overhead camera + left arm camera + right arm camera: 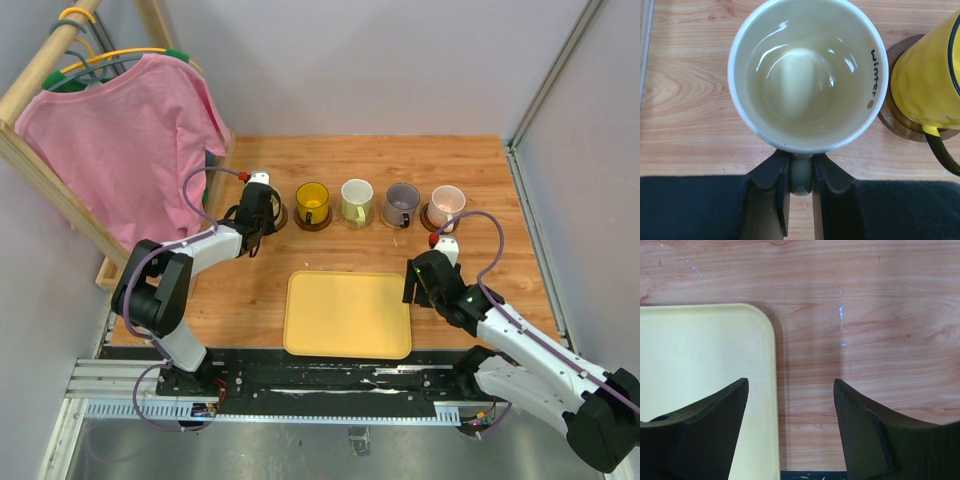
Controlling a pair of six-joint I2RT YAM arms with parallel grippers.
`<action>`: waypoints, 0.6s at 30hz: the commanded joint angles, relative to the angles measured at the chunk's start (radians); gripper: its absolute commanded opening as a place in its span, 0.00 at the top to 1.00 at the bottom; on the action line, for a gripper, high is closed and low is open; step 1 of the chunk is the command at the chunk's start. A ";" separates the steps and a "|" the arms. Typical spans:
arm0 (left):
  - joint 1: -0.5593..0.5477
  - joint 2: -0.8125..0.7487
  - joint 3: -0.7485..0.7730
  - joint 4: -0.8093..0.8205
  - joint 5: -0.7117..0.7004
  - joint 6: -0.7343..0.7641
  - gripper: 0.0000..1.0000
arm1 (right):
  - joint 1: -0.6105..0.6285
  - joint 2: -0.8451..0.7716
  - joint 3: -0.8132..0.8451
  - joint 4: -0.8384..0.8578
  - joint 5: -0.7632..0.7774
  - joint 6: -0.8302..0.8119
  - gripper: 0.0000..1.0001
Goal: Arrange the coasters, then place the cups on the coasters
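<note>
Five cups stand in a row at the back: beige, yellow (312,201), white (356,199), grey-purple (402,202) and pale pink (447,205). A coaster shows under each but the beige one, the one under the yellow cup dark brown (313,223). My left gripper (258,215) is at the row's left end, shut on the handle of the beige cup (807,75). A dark coaster edge (281,216) shows beside it. In the left wrist view the beige cup hides whatever lies beneath it, and the yellow cup (930,80) sits on its brown coaster (892,122). My right gripper (790,385) hangs open and holds nothing.
A yellow rectangular tray (348,313) lies at the front centre; my right gripper (413,283) is over its right edge (767,370). A pink shirt (130,140) hangs on a wooden rack (60,185) at the back left. Walls close in the right side.
</note>
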 commanded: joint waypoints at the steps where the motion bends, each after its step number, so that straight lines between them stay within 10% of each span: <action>1: 0.009 -0.001 0.043 0.081 -0.041 0.007 0.94 | 0.012 0.007 0.005 0.008 0.000 0.009 0.30; 10: 0.009 -0.004 0.033 0.071 -0.047 0.001 0.35 | 0.011 0.019 0.003 0.018 -0.008 0.010 0.30; 18: 0.009 -0.039 0.018 0.056 -0.045 -0.008 0.29 | 0.012 0.020 0.003 0.022 -0.014 0.009 0.30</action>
